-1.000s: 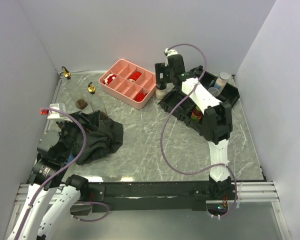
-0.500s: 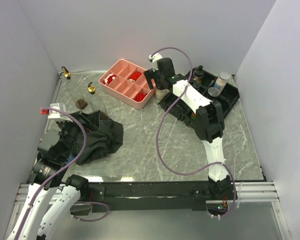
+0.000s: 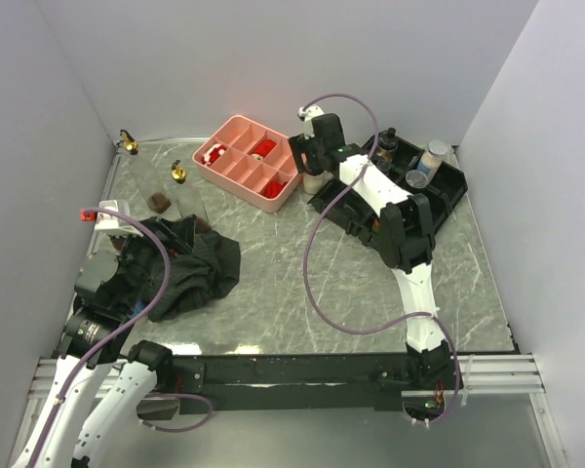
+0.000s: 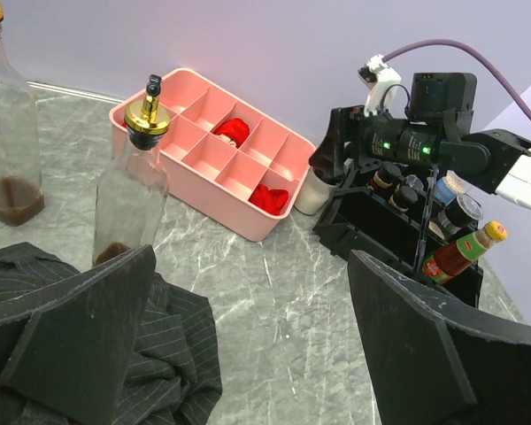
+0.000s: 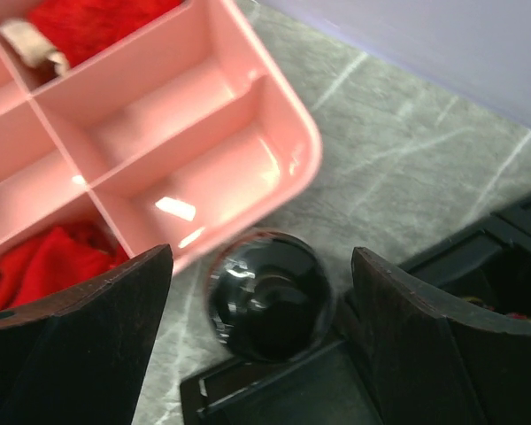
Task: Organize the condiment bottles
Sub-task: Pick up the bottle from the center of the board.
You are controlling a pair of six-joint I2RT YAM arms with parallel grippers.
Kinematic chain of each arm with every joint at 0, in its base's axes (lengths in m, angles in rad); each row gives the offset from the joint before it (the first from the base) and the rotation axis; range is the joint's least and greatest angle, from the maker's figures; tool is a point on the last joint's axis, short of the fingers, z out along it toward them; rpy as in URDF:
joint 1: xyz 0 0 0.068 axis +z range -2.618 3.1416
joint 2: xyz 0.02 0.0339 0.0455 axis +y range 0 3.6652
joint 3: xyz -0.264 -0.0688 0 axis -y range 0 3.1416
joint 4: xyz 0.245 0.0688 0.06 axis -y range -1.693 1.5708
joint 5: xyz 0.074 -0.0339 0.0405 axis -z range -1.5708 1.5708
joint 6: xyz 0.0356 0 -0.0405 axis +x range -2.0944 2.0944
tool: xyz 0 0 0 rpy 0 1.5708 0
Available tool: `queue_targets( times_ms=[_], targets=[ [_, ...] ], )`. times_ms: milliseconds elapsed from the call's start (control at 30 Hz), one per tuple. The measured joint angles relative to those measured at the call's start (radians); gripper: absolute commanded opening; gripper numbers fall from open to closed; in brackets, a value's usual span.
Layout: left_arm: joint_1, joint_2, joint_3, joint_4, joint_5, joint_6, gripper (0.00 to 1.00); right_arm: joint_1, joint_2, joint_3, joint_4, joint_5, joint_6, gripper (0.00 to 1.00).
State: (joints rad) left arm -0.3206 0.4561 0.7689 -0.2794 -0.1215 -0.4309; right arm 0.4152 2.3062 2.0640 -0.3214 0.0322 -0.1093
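My right fingers (image 5: 80, 345) stand wide apart on either side of the black-lidded bottle (image 5: 267, 305), gripping nothing. It stands on the surface, close between the pink tray (image 5: 279, 146) and the black rack (image 5: 482, 266). If I close off-centre I could tip it or shove the tray, and the glossy lid might slip. My left fingers (image 4: 75, 341) hang wide open and empty over the dark cloth (image 4: 173, 354).

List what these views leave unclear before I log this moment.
Black-lidded pale bottle: right wrist view shows only its round lid; body hidden beneath.
Black plastic bottle rack: top view, right arm covers several slots.
Left gripper: top view, lost against dark striped cloth.
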Motion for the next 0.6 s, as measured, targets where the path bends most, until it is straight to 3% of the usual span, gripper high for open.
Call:
queue_targets(
  times_ms=[600],
  targets=[
    [0.000,0.000,0.000,0.000,-0.004,0.000,0.96,-0.029,0.000,-0.009,-0.025,-0.023,0.031,0.83]
  ],
)
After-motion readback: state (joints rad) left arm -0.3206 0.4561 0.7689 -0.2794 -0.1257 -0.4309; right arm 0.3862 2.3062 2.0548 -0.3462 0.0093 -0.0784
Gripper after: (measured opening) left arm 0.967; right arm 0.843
